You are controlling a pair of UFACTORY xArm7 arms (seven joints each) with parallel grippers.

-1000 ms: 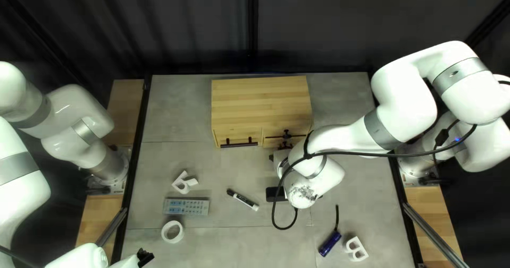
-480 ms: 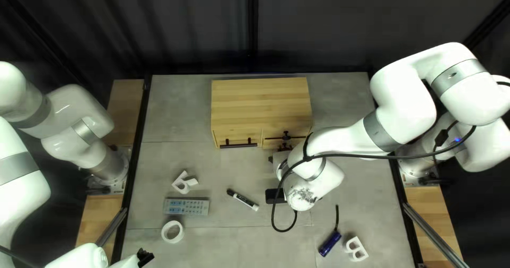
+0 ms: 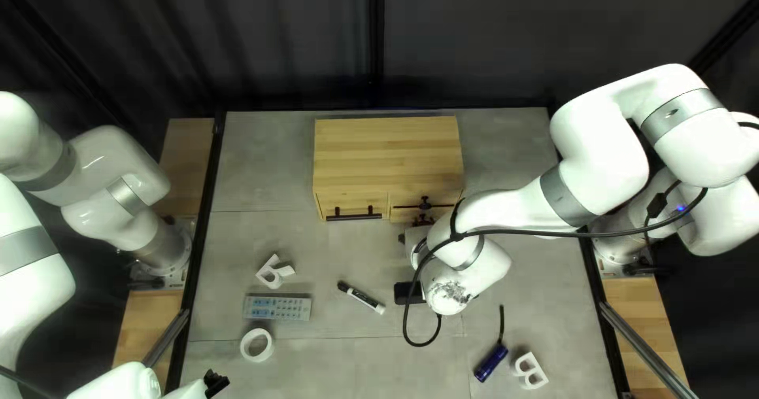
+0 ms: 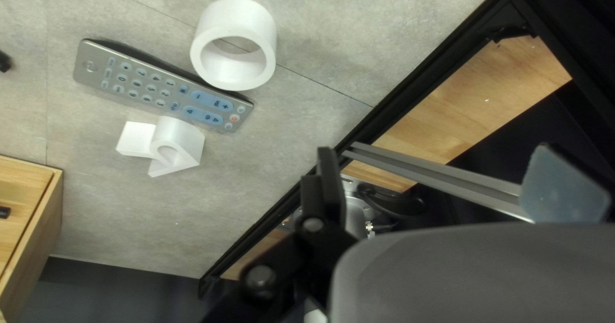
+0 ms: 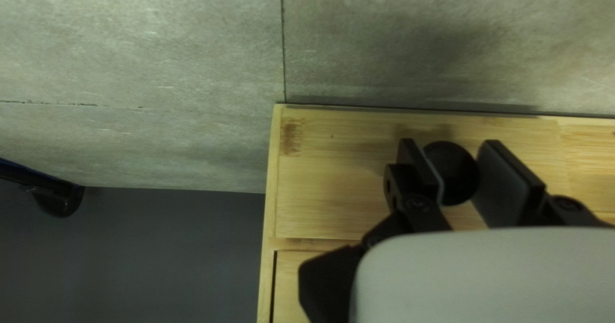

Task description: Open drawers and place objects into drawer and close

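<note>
The right arm (image 3: 478,260) has edged slightly lower-left, its hand (image 5: 453,150) closed around the knob (image 5: 453,172) on the upper-centre cabinet (image 3: 387,154), likely starting the pull; the left hand's (image 3: 215,382) grip I cannot tell.

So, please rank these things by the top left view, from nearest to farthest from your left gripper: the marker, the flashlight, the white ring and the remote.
1. White ring: lower left of the view.
2. Remote: just beyond the ring.
3. Marker: right of the remote.
4. Flashlight: lower right, beside the letter B.
</note>
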